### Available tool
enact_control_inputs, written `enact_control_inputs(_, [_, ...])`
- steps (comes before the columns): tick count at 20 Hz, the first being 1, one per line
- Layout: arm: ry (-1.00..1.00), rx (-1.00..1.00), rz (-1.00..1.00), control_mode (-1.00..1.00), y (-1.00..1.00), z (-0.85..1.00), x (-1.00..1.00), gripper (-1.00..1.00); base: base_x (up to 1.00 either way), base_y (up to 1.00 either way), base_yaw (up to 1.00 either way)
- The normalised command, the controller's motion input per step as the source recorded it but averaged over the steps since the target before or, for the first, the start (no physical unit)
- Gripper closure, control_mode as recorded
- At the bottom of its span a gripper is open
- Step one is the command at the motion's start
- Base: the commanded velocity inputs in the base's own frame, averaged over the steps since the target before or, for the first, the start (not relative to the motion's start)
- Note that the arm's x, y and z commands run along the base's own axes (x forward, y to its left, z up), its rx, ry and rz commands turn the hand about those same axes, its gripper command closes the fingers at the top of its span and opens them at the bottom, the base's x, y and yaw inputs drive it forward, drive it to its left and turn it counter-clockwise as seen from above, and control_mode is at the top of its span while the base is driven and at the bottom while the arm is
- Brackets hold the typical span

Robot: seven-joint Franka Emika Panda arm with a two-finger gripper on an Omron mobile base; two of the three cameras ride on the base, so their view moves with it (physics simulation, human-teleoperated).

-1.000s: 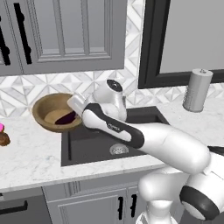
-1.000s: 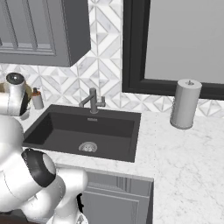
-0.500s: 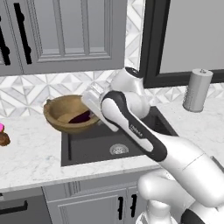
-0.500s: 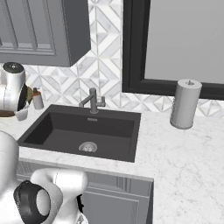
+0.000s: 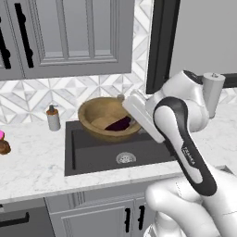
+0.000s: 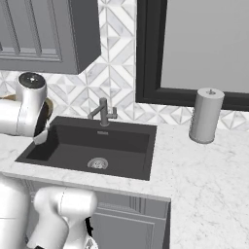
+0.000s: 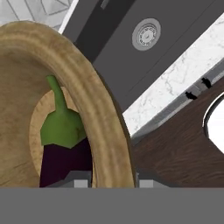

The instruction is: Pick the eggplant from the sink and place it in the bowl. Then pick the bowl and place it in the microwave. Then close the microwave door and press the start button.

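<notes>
My gripper (image 5: 134, 121) is shut on the right rim of the wooden bowl (image 5: 99, 115), which hangs tilted above the dark sink (image 5: 92, 152). The dark purple eggplant (image 5: 118, 124) lies inside the bowl. In the hand view the bowl's thick rim (image 7: 87, 100) runs between my fingertips at the gripper (image 7: 113, 179). There the eggplant (image 7: 65, 153), with its green stem cap, rests against the bowl's inner wall. The sink (image 7: 118, 48) lies beyond it. The microwave, its door and its start button are out of view.
A soap dispenser (image 5: 53, 118) stands left of the sink, and a pink item (image 5: 2, 141) sits at the left edge. The faucet (image 6: 103, 113) rises behind the basin. A paper towel roll (image 6: 206, 115) stands on the right counter under a black-framed grey panel (image 6: 204, 44).
The bowl with the eggplant has left the counter at the left and travelled right, now hanging over the sink. The arm has swung right with it.
</notes>
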Motion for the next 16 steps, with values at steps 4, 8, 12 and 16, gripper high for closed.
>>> enact_control_inputs(4, [0.0,0.06,-0.06,-1.0,-0.78,0.19,-0.06,1.0,0.0,0.0,0.0])
enact_control_inputs(8, [0.01,-0.01,0.0,-1.0,-0.02,0.0,0.03,1.0,0.0,0.0,0.0])
enact_control_inputs(12, [0.0,0.0,0.0,-1.0,0.0,0.0,-0.03,1.0,0.0,0.0,0.0])
enact_control_inputs(16, [0.0,0.0,-0.1,-1.0,0.0,0.0,-0.1,1.0,0.0,0.0,0.0])
